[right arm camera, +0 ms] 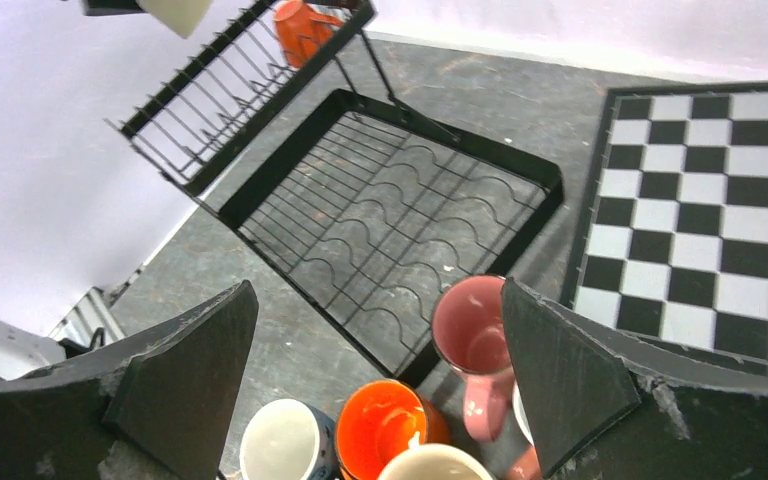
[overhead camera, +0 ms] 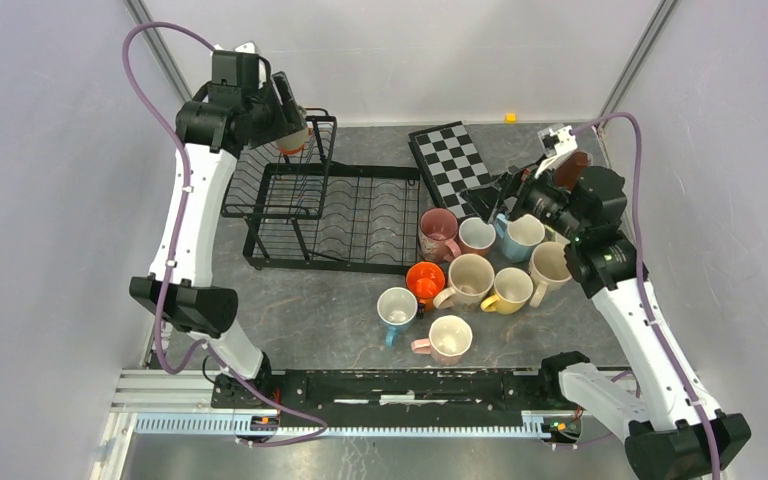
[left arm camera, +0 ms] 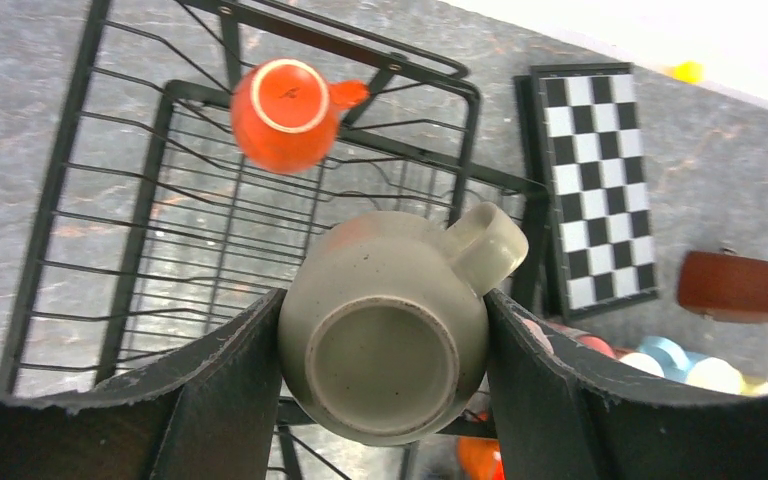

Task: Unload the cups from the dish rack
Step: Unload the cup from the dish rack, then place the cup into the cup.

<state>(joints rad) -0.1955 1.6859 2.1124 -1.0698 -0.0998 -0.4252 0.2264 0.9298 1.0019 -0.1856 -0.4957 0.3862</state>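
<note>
The mounting rail (overhead camera: 360, 400) runs nearest the overhead camera, and from it the left arm (overhead camera: 195, 200) stretches up to the far-left corner, over the taller basket end of the dish rack (overhead camera: 360, 215). The right arm (overhead camera: 620, 290) bends in over a cluster of cups (overhead camera: 470, 285) standing upright on the worktop (overhead camera: 300, 310), just beside the rack's near-right corner. That cluster looks like the chosen drop zone, close enough for either arm to reach. In the left wrist view the left jaws sit partly closed on a grey-beige mug (left arm camera: 385, 340), a finger (left arm camera: 220, 390) pressed to each flank. The mug is base-up as it would have drained, and its handle is turned out to the upper right so it stays clear of the grip. Below it an orange cup (left arm camera: 285, 110) sits inverted in the basket, apparently the last one left to unload. In the right wrist view the right jaws are spread as wide as they go and hold nothing. They hang above a pink cup (right arm camera: 475, 335) and an orange one on the worktop (right arm camera: 385, 425), with the checkerboard (right arm camera: 700, 210) off to the right. The rack's flat slotted tray carries no cups, and the lifted mug shows at the top-left corner, above the basket wires.
</note>
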